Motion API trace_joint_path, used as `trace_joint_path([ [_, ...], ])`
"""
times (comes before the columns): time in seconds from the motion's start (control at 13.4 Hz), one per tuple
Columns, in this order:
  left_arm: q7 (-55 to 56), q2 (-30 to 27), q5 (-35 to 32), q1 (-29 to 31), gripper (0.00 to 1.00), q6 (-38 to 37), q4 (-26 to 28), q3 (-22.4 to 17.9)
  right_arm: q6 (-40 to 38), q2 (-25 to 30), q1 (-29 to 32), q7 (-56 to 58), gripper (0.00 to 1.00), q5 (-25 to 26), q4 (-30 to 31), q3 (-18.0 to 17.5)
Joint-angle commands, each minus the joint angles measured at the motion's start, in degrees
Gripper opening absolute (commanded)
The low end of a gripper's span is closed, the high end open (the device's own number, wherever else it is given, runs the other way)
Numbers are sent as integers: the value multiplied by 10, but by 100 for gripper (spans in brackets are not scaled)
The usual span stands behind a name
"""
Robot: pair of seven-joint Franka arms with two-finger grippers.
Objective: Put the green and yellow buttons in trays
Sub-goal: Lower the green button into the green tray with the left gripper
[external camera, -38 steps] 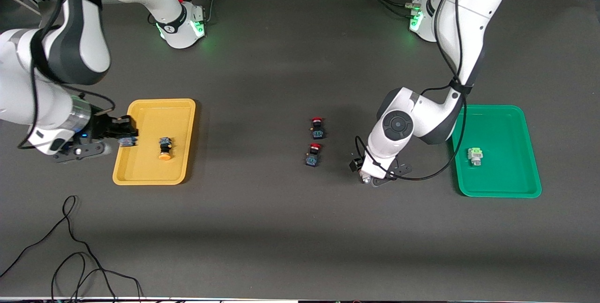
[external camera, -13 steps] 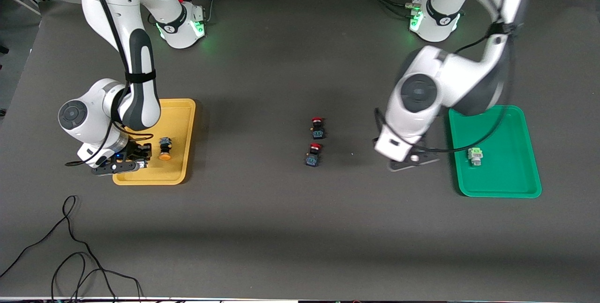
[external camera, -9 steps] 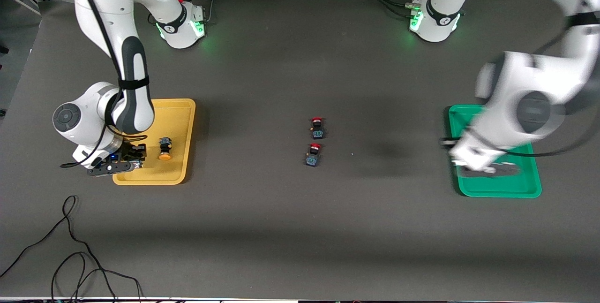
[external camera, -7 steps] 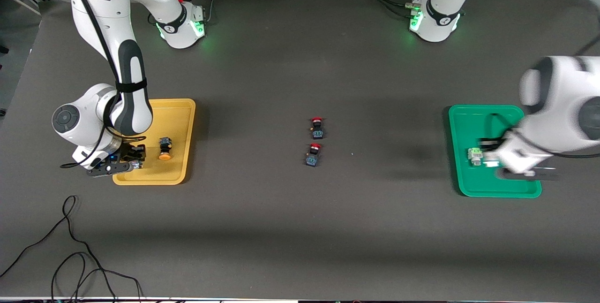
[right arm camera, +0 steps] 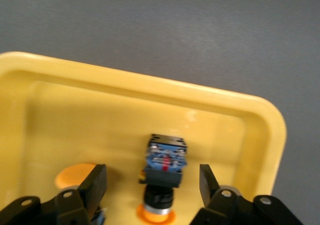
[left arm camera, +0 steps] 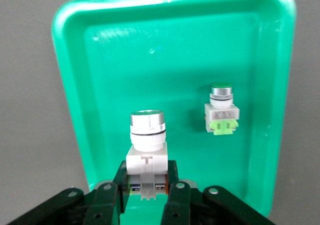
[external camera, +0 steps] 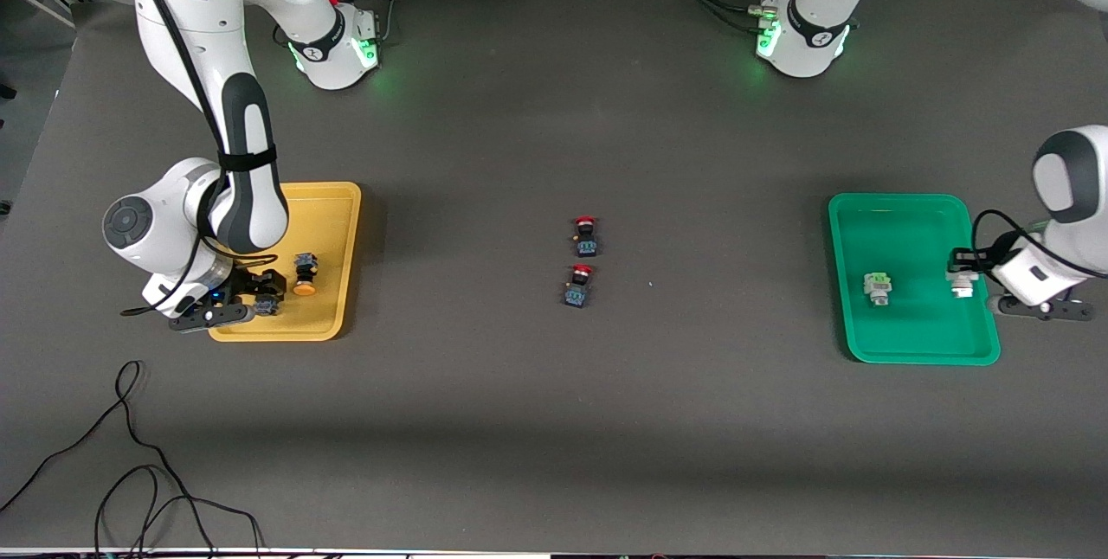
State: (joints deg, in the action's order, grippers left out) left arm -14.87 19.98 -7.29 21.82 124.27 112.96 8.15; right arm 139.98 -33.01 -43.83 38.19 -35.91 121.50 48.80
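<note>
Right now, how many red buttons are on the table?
2: both on the bare table between the trays, one red button just farther from the camera than the other.

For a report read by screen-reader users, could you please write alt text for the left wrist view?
The left end effector holds a whitish button by its body, green cap up, over the green tray. A second button, smaller in view with a pale-green base, lies in the tray. Grey table surrounds the tray.
</note>
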Motion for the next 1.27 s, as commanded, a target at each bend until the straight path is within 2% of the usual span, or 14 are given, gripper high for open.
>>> trace_joint_path([
  [0.0, -7, 12, -15, 14, 7, 41, 16, 5, -110, 15, -6, 8, 83, -7, -60, 47],
  [0.07, -7, 24, -15, 17, 10, 62, 16, 5, -160, 16, -7, 7, 83, -7, -87, 65],
  [0.3, -6, 55, -15, 27, 17, 104, 15, 5, -310, 18, -55, -46, 83, 18, -172, 162],
  [0.37, -5, 58, -15, 27, 33, 109, 14, 5, -354, 18, -81, -75, 83, 22, -199, 193],
  [0.52, 4, 59, -15, 26, 86, 112, 13, 5, -440, 18, -130, -101, 83, 23, -250, 271],
  [0.6, 3, 57, -15, 27, 98, 111, 12, 5, -491, 18, -149, -112, 84, 23, -283, 312],
  [0.67, 4, 52, -15, 27, 98, 106, 12, 5, -547, 17, -163, -125, 83, 26, -325, 346],
  [0.9, 0, 24, -14, 27, 98, 88, -3, 6, -642, 18, -162, -136, 84, 72, -429, 387],
  [0.97, 0, 3, -10, 24, 98, 58, -11, 8, -655, 18, -163, -135, 88, 81, -446, 395],
  [1.05, 3, -20, -6, 21, 98, 8, -27, 10, -667, 18, -163, -134, 100, 81, -454, 405],
  [1.2, 12, -49, -4, 11, 98, -118, -89, 14, -673, 16, -164, -134, 100, 80, -451, 402],
])
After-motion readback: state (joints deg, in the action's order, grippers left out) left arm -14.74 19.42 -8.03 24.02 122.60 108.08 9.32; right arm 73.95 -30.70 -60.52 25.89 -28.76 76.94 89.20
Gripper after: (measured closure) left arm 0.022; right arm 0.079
